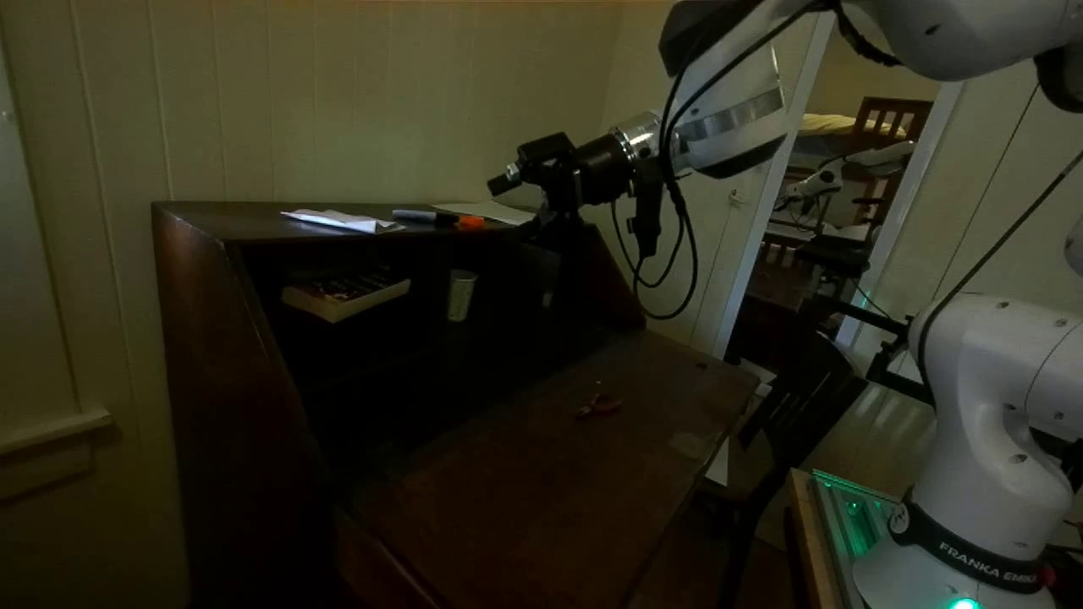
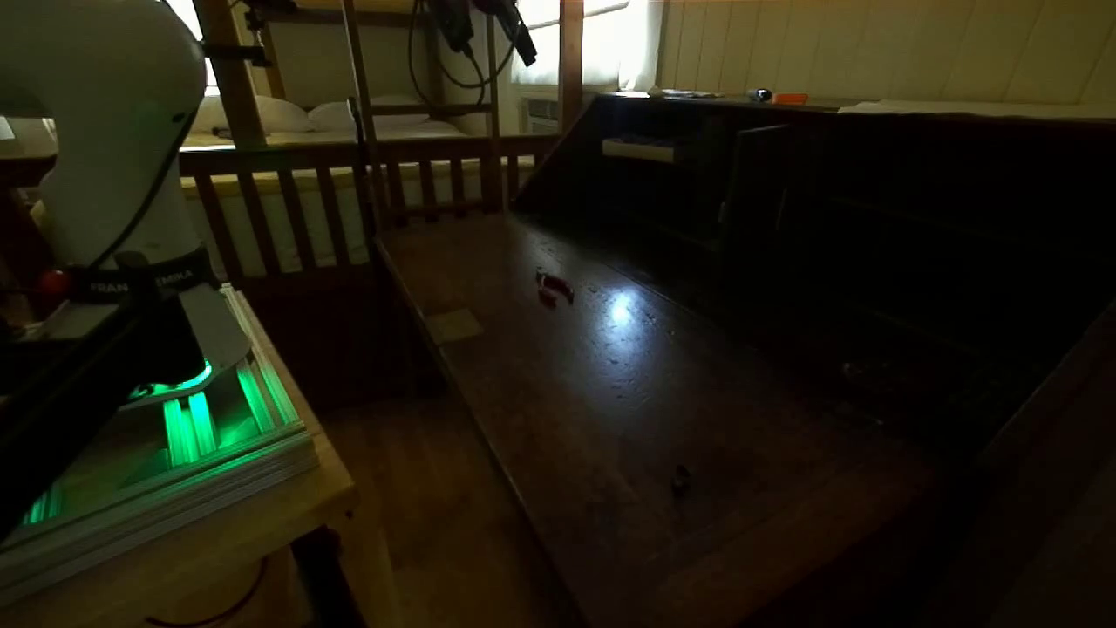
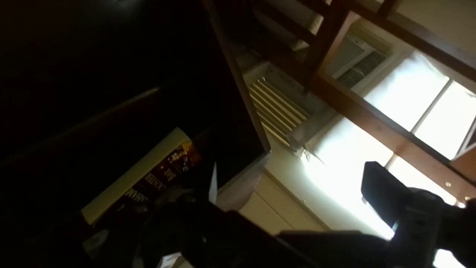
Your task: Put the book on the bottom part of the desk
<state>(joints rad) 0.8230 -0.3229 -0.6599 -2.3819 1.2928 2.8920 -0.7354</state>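
The book [image 1: 345, 298] lies flat in the desk's upper left cubby, its pale page edge outward and its cover dark. Its pale edge shows in an exterior view [image 2: 639, 151]. In the wrist view the book [image 3: 139, 178] is at lower left, with lettering on its cover. The bottom part of the desk, a broad dark brown board [image 1: 541, 482], also shows in an exterior view [image 2: 602, 419]. My gripper [image 1: 520, 205] is raised near the desk's top edge, apart from the book. In the wrist view its fingers [image 3: 297, 188] are wide apart with nothing between them.
Pliers [image 1: 599, 405] lie on the board; a small dark object [image 2: 681, 480] lies nearer its front. A pale cup [image 1: 460, 295] stands in the cubbies. Papers [image 1: 338, 221], a marker [image 1: 423, 217] and an orange object [image 1: 470, 222] lie on the desk top. A chair [image 1: 799, 393] stands beside it.
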